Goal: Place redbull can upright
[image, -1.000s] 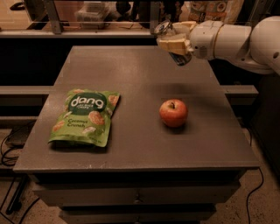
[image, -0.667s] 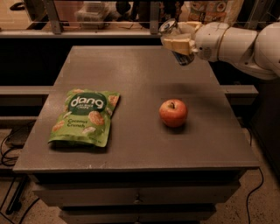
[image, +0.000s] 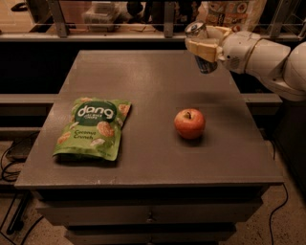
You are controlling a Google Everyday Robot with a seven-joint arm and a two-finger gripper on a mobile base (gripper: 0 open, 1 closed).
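The redbull can [image: 204, 64], silver and blue with a shiny top end [image: 195, 29], is held tilted in my gripper [image: 202, 47] high above the far right part of the table [image: 153, 158]. The gripper is shut on the can; its tan fingers [image: 203, 49] cover the can's middle. The white arm [image: 263, 57] reaches in from the right. The can is well above the tabletop and touches nothing else.
A red apple [image: 190, 123] sits right of centre on the table, nearer than the can. A green Dang coconut chips bag [image: 94, 127] lies flat at the left. A rail and shelf with clutter [image: 105, 14] run behind the table.
The gripper with the can has moved a little to the right. The apple and the bag have not moved.
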